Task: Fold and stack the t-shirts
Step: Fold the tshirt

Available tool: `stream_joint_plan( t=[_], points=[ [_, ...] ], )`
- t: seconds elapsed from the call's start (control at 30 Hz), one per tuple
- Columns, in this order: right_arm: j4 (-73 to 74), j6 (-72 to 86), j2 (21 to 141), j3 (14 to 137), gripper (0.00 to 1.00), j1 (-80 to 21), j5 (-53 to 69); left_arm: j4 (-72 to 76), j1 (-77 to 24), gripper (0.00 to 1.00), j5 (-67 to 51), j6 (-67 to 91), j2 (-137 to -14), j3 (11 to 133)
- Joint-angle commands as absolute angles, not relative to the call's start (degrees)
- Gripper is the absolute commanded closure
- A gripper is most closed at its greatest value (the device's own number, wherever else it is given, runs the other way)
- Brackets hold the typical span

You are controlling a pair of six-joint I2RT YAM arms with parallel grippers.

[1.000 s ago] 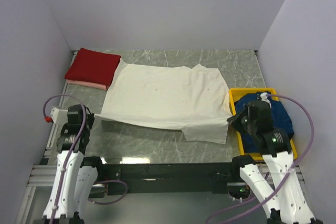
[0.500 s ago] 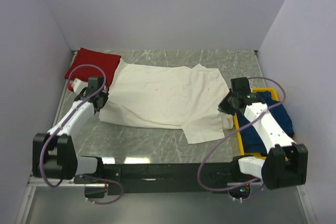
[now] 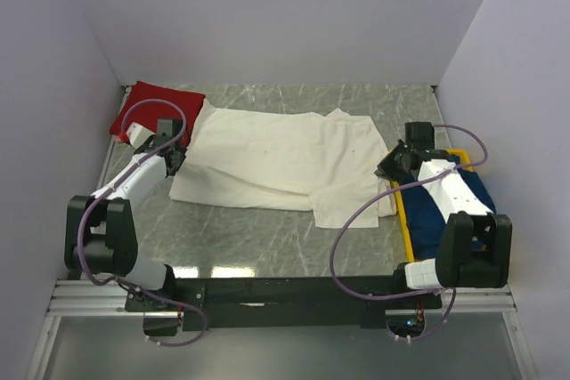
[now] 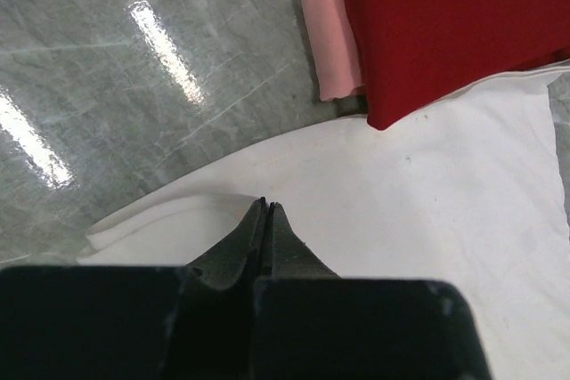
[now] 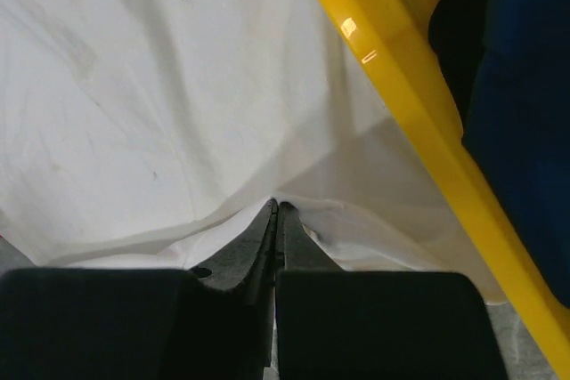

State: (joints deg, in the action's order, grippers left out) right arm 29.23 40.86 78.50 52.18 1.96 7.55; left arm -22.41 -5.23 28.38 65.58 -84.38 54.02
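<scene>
The large cream t-shirt (image 3: 276, 157) lies spread across the middle of the table, its near part folded up over itself. My left gripper (image 3: 175, 157) is shut at the shirt's left edge, the fold of cream cloth (image 4: 427, 202) running to its tips (image 4: 267, 204). My right gripper (image 3: 389, 166) is shut on the shirt's right edge, where cream cloth (image 5: 134, 86) puckers into the jaws (image 5: 274, 204). A folded dark red t-shirt (image 3: 151, 111) lies at the far left on a pink one (image 4: 325, 33). A navy t-shirt (image 3: 429, 224) lies in the bin.
The yellow plastic bin (image 3: 402, 220) stands at the right edge of the table, its rim (image 5: 401, 68) right beside my right gripper. White walls close in the table on the left, back and right. Bare marble shows in front of the cream shirt.
Both grippers moved away from the near edge toward the back, carrying the cream shirt's near hem up over the shirt. The shirt now covers less of the table's front.
</scene>
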Motion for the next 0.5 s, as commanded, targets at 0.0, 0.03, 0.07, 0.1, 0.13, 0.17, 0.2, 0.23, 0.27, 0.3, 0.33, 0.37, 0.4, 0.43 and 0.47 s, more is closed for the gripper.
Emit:
stream_joint_plan(
  t=[0.0, 0.03, 0.07, 0.1, 0.13, 0.17, 0.2, 0.23, 0.27, 0.3, 0.33, 0.37, 0.4, 0.43, 0.47],
  points=[
    [25.8, 39.5, 78.1, 53.3, 1.0, 4.2, 9.1, -20.7, -5.3, 0.99, 30.0, 65.5, -85.5, 56.5],
    [25.7, 39.5, 78.2, 53.4, 1.0, 4.9, 9.7, -20.5, -5.3, 0.99, 29.7, 65.6, -85.8, 56.7],
    [25.8, 39.3, 78.4, 53.6, 1.0, 5.3, 9.8, -20.5, -5.3, 0.99, 29.5, 65.7, -86.2, 56.7],
    [25.8, 39.1, 78.7, 53.7, 1.0, 5.5, 9.8, -20.3, -5.3, 0.99, 29.3, 65.7, -86.4, 56.9],
    [25.7, 38.9, 78.9, 53.7, 1.0, 5.8, 10.1, -20.2, -5.3, 0.99, 29.3, 65.6, -86.6, 57.0],
    [25.6, 38.8, 79.0, 53.8, 1.0, 6.1, 10.5, -20.3, -5.3, 0.99, 29.3, 65.6, -87.0, 57.2],
    [25.6, 38.8, 79.3, 53.8, 1.0, 6.2, 10.5, -20.3, -5.3, 0.99, 29.4, 65.5, -87.2, 57.4],
    [25.2, 38.8, 79.5, 53.6, 1.0, 6.2, 10.7, -20.2, -5.3, 0.99, 29.4, 65.0, -87.4, 57.9],
    [25.1, 38.8, 79.5, 53.5, 1.0, 6.2, 11.0, -20.3, -5.3, 0.99, 29.5, 65.0, -88.0, 58.2],
    [25.0, 38.8, 79.9, 53.5, 1.0, 6.2, 11.1, -20.6, -5.3, 0.99, 29.7, 65.0, -88.2, 58.5],
    [24.9, 38.8, 80.0, 53.4, 1.0, 6.2, 11.2, -20.8, -5.3, 0.99, 29.7, 64.6, -88.5, 59.1],
    [24.7, 38.8, 80.2, 53.4, 1.0, 6.2, 11.3, -21.1, -5.3, 0.99, 29.9, 64.5, -89.1, 59.5],
    [24.7, 38.8, 80.4, 53.4, 1.0, 6.2, 11.4, -21.3, -5.3, 0.99, 30.1, 64.5, -89.2, 59.8],
    [24.5, 38.8, 80.5, 53.5, 1.0, 6.3, 11.4, -21.3, -5.3, 0.99, 30.2, 64.3, -89.3, 60.0],
    [24.5, 38.8, 80.8, 53.5, 1.0, 6.2, 11.4, -21.3, -5.3, 0.99, 30.3, 64.2, -89.6, 60.1]
  ],
)
